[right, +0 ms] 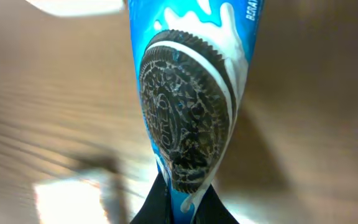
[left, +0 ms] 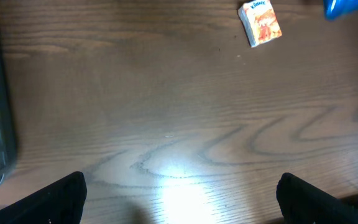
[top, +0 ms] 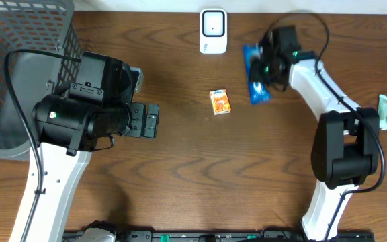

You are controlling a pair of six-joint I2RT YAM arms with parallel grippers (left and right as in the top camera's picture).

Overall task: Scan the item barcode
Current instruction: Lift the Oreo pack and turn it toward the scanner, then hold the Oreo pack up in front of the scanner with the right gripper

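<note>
The left gripper hangs wide open and empty over the left side of the table, one orange pack lies mid-table, and beyond it the right gripper pinches tight one blue Oreo packet by its end, near one white scanner at the far edge

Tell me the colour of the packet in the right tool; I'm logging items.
Blue packet with a dark cookie and white splash; clearest from right wrist view.
</note>
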